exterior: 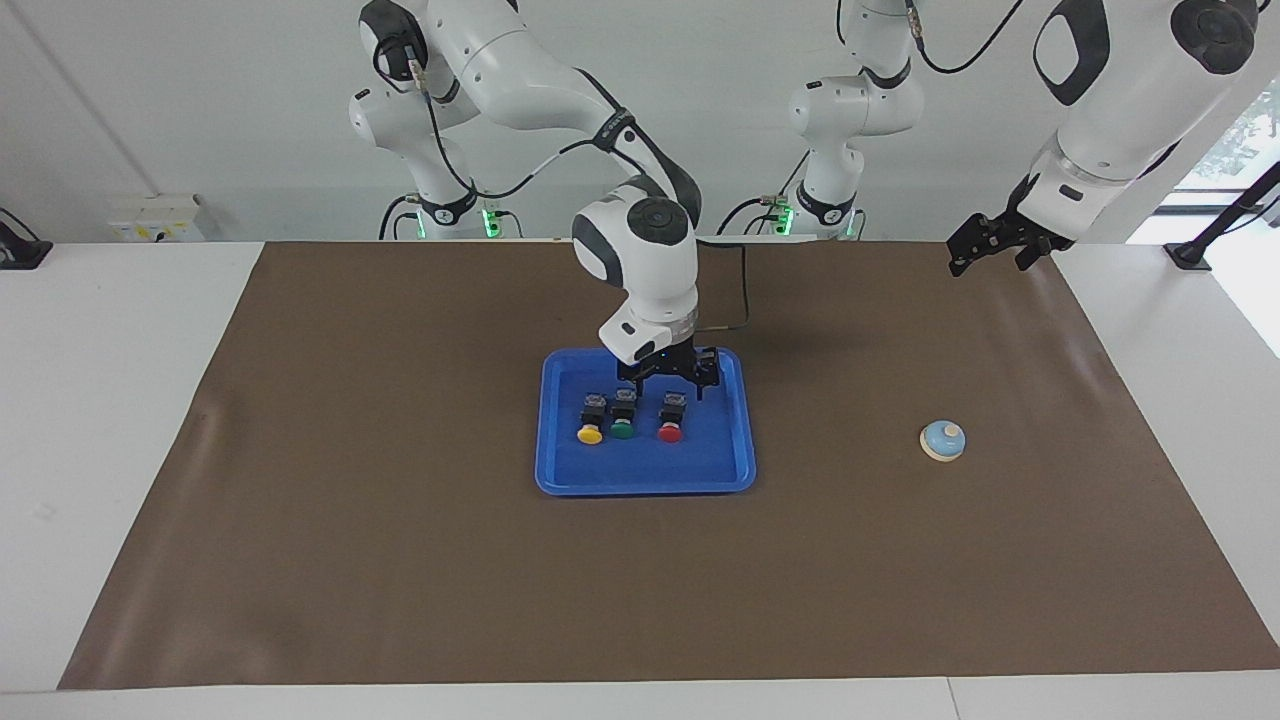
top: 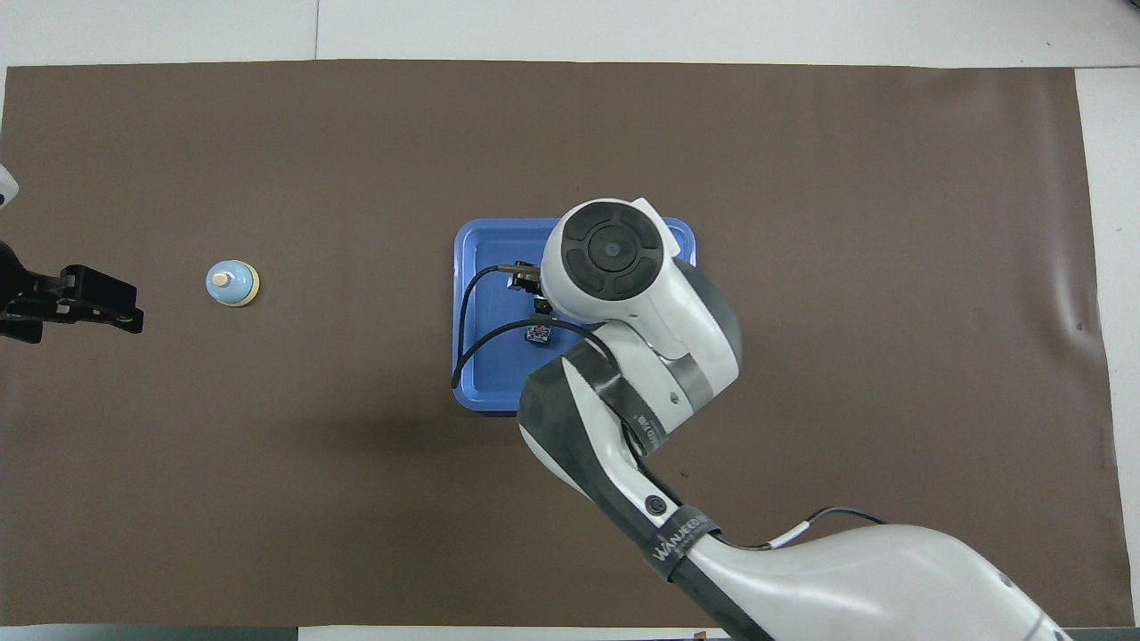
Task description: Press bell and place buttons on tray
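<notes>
Buttons [exterior: 628,418] in blue tray [exterior: 740,440], right gripper [exterior: 668,383] jaws wide above, left gripper [exterior: 985,250] jaws wide, idle.

Buttons [exterior: 622,418] under right arm overhead

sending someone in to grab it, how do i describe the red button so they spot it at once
Find the shallow bright-blue plastic tray in the middle of the brown mat. Three black-bodied push buttons lie in a row in it; the red-capped one is nearest the left arm's end, beside the green-capped one.

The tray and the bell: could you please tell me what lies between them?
Nothing: between the tray and the bell only bare brown mat shows, clearest in the facing view.
</notes>
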You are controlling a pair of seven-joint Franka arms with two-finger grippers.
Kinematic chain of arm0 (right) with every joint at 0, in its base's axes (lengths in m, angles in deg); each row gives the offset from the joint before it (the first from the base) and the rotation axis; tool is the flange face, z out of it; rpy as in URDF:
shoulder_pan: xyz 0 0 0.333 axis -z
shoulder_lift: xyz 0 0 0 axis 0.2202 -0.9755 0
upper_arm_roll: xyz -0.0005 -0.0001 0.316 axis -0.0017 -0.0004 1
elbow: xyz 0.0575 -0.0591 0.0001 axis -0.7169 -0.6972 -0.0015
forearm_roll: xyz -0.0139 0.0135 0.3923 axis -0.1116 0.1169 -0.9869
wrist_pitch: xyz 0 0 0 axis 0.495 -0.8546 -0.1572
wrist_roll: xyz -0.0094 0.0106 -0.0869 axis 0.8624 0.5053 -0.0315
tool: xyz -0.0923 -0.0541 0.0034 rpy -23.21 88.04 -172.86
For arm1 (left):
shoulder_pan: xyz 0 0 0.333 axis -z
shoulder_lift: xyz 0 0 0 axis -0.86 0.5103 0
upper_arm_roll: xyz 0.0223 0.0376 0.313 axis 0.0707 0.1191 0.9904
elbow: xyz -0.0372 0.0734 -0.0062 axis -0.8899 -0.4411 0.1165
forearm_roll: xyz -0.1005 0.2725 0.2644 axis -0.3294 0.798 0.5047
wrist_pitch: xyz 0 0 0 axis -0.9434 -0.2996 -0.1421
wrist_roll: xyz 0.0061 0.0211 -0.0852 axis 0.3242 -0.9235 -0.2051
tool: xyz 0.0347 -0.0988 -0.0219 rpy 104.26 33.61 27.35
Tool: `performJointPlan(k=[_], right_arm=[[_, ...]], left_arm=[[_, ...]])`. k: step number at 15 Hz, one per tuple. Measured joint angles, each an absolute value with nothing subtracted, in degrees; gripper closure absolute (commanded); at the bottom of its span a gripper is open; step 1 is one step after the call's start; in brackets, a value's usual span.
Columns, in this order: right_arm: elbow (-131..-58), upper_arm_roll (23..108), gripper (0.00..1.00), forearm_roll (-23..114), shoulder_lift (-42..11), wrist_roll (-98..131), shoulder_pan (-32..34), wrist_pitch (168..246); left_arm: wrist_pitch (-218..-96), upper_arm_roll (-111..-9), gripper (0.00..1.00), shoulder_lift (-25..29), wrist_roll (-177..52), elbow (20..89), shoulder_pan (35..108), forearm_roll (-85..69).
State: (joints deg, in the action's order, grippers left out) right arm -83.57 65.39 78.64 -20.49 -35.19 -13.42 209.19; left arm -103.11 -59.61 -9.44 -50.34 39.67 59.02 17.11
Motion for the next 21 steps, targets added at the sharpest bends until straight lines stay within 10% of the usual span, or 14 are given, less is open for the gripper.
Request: performJointPlan(k=[11,21], right_arm=[[-87.8,65.0,0.0,78.7,3.5,6.1,16.4,184.6],[-88.5,65.3,0.0,78.3,4.4,6.5,20.8,183.9]], left_arm=[[-103.1,-59.6,0.0,-9.4,-50.3,39.7,59.0,17.1],[-103.1,-59.6,0.0,-9.4,-50.3,39.7,59.0,17.1]])
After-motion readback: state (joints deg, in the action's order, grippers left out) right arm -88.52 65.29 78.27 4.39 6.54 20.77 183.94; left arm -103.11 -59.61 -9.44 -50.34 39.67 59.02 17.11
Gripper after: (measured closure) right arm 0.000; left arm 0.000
